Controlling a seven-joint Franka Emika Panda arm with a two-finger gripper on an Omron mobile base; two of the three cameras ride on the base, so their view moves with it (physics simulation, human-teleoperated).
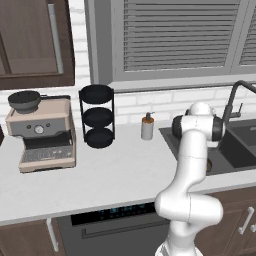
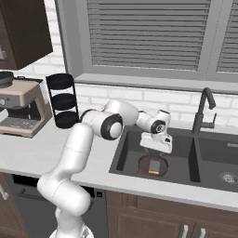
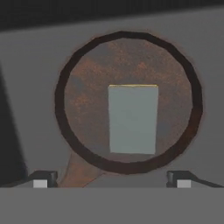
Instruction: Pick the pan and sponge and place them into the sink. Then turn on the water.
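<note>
The dark brown pan (image 3: 87, 87) lies flat on the floor of the sink's (image 2: 122, 153) left basin, its short handle pointing toward the lower left of the hand view. The grey-green sponge (image 3: 133, 119) rests inside the pan with a thin yellow edge on its near side. My gripper (image 3: 111, 180) hovers straight above them, open and holding nothing. From the right base view, the gripper (image 2: 156, 151) hangs over the pan (image 2: 145, 165) and the sponge (image 2: 155, 166). The water is out of view.
The tall black faucet (image 2: 203, 111) stands behind the divider between the basins, and the right basin has a round drain (image 2: 228, 177). On the counter to the left stand a soap bottle (image 1: 147, 127), a black tiered rack (image 1: 97, 117) and a coffee machine (image 1: 44, 135).
</note>
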